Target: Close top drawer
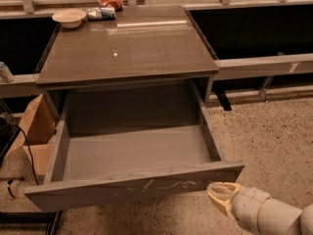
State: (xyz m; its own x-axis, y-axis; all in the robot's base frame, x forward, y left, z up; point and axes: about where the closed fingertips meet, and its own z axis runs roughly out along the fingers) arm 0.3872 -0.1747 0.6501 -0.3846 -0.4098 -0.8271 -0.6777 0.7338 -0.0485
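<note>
The wide grey wooden top drawer (132,187) sticks way out toward the near side, so its scratched front panel is the big wall in the way. The robot's cream-tipped gripper (220,194) sits just beside that panel's right corner, low at the near right. The speckled stone floor (274,141) right of the drawer is open room. The left is tighter: a brown cardboard box (35,124) and a thin black cable (30,153) crowd that side. The drawer's inside is reachable from above, except its far part under the glossy grey cabinet top (127,48).

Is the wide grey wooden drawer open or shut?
Open: the wide grey wooden drawer is pulled far out. The cream gripper is near its scratched front.
</note>
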